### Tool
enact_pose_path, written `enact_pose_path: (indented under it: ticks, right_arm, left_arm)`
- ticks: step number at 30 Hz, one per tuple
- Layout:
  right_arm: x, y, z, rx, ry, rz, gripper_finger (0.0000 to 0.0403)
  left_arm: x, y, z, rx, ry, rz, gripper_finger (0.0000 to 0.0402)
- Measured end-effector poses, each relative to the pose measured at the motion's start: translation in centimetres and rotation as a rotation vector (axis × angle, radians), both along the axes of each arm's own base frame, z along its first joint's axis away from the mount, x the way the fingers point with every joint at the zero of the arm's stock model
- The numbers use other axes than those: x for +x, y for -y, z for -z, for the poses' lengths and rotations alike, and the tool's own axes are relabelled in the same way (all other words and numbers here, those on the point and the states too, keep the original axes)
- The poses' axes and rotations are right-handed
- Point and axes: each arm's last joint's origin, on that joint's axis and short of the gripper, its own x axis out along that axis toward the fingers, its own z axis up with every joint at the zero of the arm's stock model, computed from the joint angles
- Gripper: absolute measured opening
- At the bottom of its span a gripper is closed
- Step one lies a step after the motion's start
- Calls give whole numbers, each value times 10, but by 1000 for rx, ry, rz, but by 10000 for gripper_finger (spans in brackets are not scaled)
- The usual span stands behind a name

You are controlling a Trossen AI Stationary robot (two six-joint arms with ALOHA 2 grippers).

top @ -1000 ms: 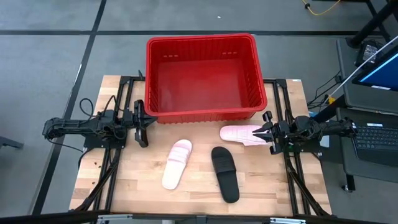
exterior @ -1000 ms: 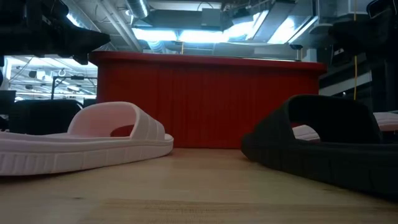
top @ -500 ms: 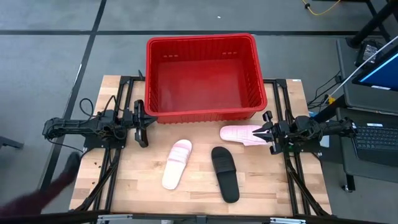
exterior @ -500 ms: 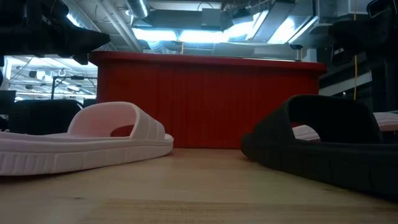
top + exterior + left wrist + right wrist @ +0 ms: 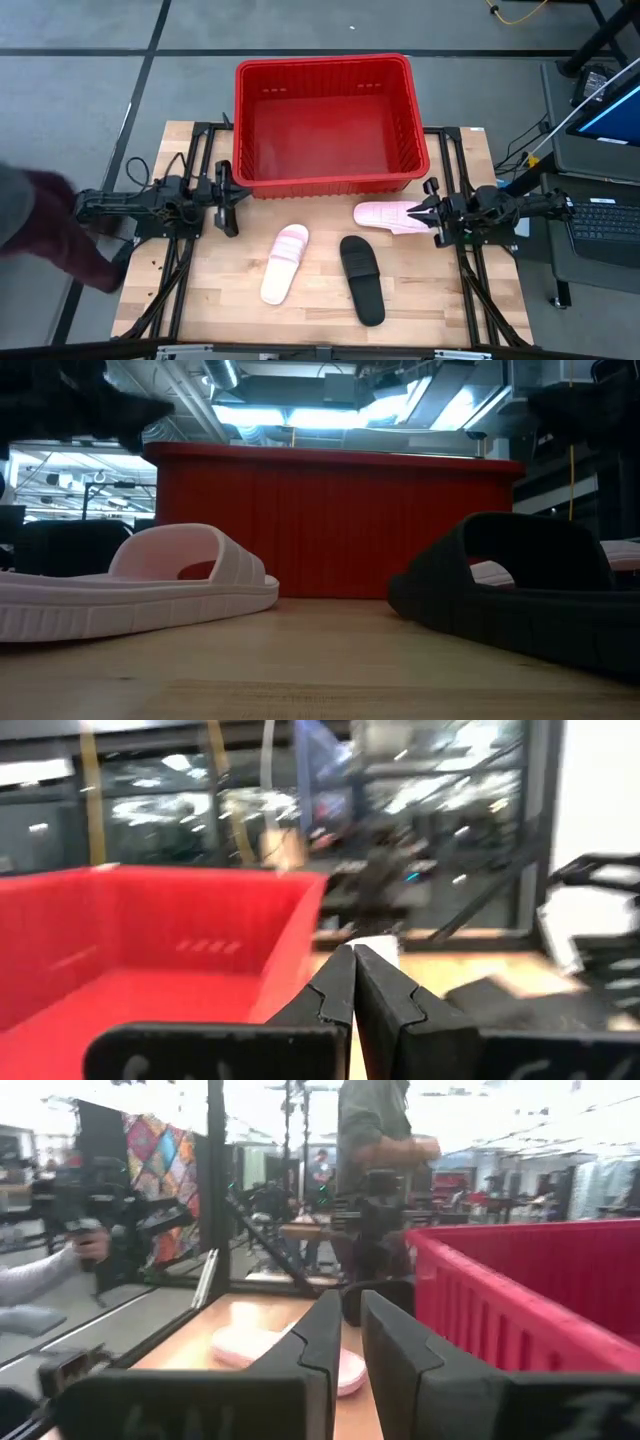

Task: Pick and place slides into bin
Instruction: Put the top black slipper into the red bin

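Two slides lie sole-down and one sole-up on the wooden table, in front of the red bin [image 5: 325,125]. One pink slide [image 5: 285,262] is near the middle. A black slide [image 5: 361,278] lies to its right. A second pink slide [image 5: 388,215] lies close to the bin's near right corner. My left gripper [image 5: 228,197] hovers shut at the bin's near left corner, above the table. My right gripper [image 5: 428,212] hovers over the right end of the second pink slide [image 5: 250,1348]. A narrow gap shows between its fingers [image 5: 350,1302], with nothing in it.
A person [image 5: 45,225] stands at the table's left side beside my left arm. More people show in the room beyond the table [image 5: 375,1130]. Black rails run along both side edges of the table. A desk with a laptop [image 5: 605,160] stands off the right edge.
A person has come up to the table's left side, next to my left arm. My left gripper has tipped up a little. The slides and the bin have stayed where they were.
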Motion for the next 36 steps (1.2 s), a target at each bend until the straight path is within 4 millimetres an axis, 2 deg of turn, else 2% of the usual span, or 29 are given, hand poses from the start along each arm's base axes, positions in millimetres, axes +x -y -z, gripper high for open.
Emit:
enact_pose_path:
  ticks: [3, 8, 17, 29, 36]
  right_arm:
    - [-1, 1, -5, 3, 9, 26, 11]
    - [-3, 1, -22, 4, 35, 27, 5]
    - [3, 1, -45, -51, 6, 43, 3]
    - [19, -2, -58, -73, -81, 46, 3]
    - [22, -2, -79, -121, -75, 55, 4]
  left_arm:
    - [-4, 3, -18, 21, 54, 79, 2]
    - [-8, 3, -39, 5, 26, 71, 1]
    - [-3, 2, -45, 28, -52, 42, 1]
    - [12, 0, -40, -43, -149, 32, 2]
    - [17, 5, -59, -35, -139, 74, 2]
